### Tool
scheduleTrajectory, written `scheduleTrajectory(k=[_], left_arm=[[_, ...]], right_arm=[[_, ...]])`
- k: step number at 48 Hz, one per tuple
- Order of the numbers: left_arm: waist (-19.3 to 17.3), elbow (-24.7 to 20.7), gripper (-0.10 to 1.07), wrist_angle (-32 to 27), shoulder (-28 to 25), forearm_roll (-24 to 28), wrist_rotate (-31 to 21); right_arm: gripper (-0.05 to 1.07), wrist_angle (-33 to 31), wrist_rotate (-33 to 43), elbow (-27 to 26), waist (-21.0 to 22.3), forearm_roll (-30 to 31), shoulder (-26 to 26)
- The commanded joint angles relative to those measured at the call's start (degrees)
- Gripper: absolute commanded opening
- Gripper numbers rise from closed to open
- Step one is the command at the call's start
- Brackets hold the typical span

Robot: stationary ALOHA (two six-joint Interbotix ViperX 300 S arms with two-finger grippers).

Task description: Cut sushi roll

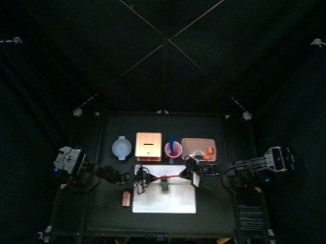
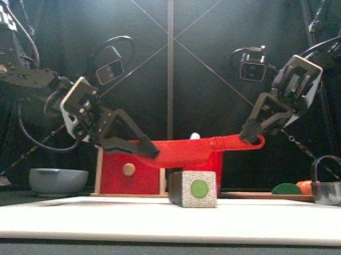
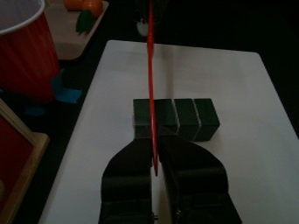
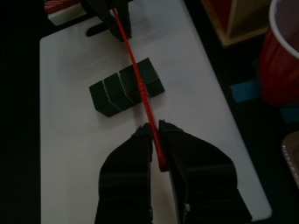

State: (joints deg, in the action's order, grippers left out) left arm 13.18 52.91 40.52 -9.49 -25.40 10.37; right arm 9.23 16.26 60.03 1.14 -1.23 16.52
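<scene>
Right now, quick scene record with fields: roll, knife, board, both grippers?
roll: dark sushi roll lies on the white board, section lines visible on top
knife: red knife held level above the roll, both ends gripped
left gripper: shut on the knife
right gripper: shut on the knife
extras: red cup beside the board

No legible text, label, brand, number or sign on anything in view.
</scene>
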Motion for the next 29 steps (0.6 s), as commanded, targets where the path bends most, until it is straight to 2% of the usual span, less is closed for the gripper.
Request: scheduleTrajectory(k=[1, 29], left_arm=[[1.1, -0.7, 0.4, -0.6, 0.4, 0.0, 0.0], [0.5, -1.1, 0.4, -1.9, -1.3, -0.4, 0.3]], right_arm=[[0.45, 0.0, 0.3, -0.3, 0.2, -0.3, 1.2], [0.45, -0.1, 0.2, -0.4, 0.9, 0.0, -0.2]])
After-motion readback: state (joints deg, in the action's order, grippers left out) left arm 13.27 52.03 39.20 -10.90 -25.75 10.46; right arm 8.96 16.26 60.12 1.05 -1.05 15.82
